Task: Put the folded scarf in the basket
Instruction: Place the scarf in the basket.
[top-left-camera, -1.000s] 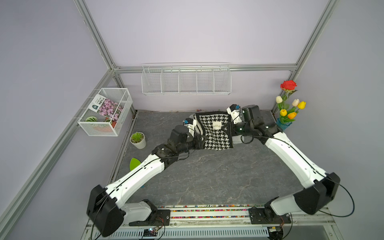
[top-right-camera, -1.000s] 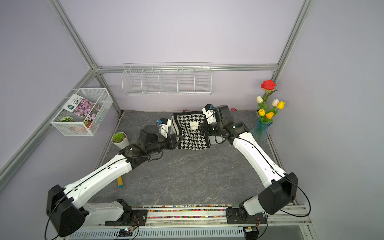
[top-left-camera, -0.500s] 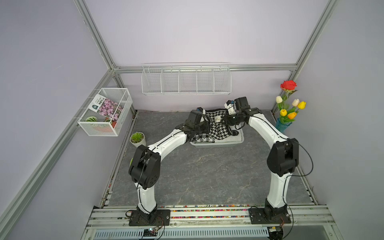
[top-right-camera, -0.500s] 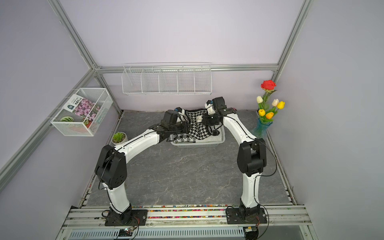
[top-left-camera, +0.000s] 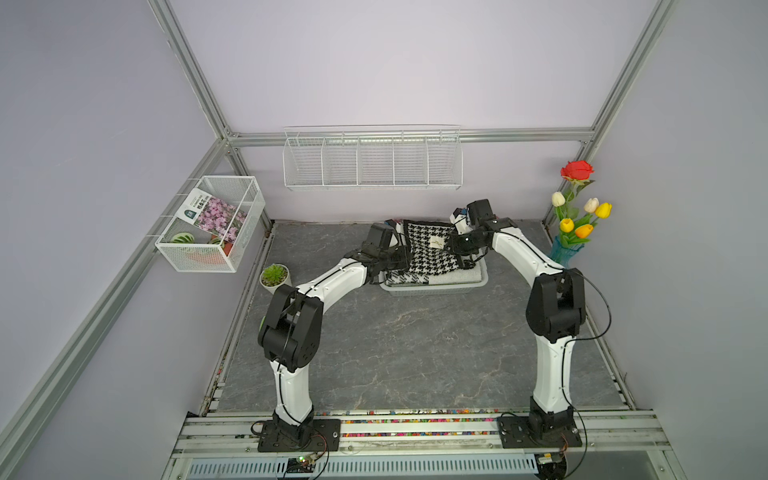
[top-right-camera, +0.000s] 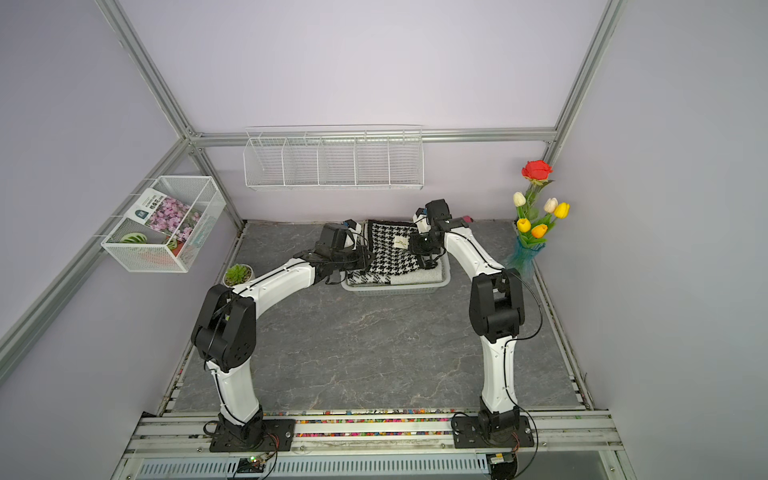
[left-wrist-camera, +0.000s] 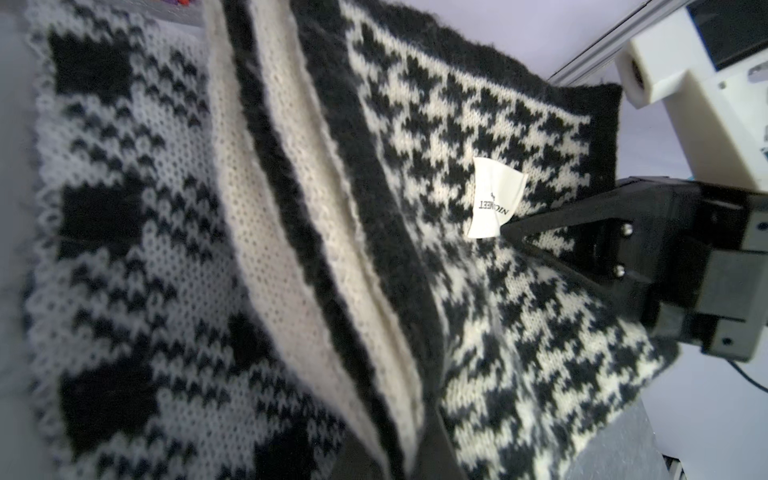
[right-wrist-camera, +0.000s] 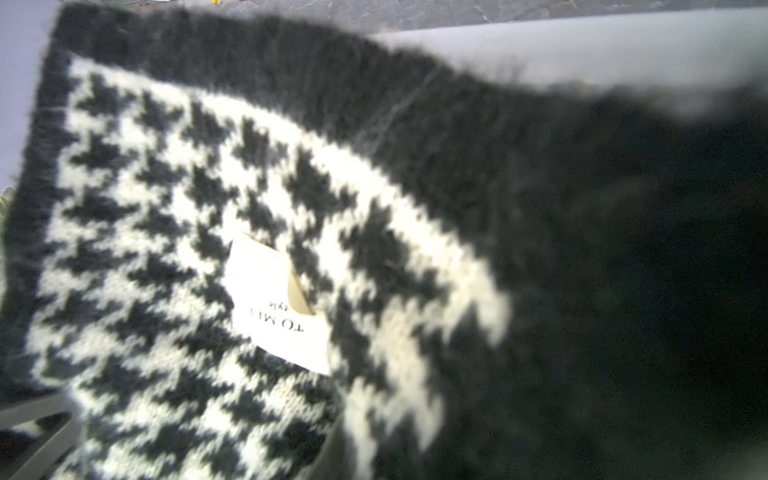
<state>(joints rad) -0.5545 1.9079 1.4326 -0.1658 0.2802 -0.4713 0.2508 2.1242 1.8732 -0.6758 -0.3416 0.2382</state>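
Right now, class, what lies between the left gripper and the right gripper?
The folded scarf, lying in the basket, fills the stretch from left gripper to right gripper; both top views show it.

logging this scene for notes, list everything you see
basket: 1, white, table's far middle
scarf: 1, black-and-white houndstooth, partly in basket
wire rack: 1, white, back wall
mesh box: 1, white, left wall
flower packet: 1, pink, inside mesh box
potted plant: 1, green, table's left edge
vase of flowers: 1, blue, far right corner
table: 1, grey marbled, under all
left gripper: 1, black, scarf's left edge
right gripper: 1, black, scarf's right edge
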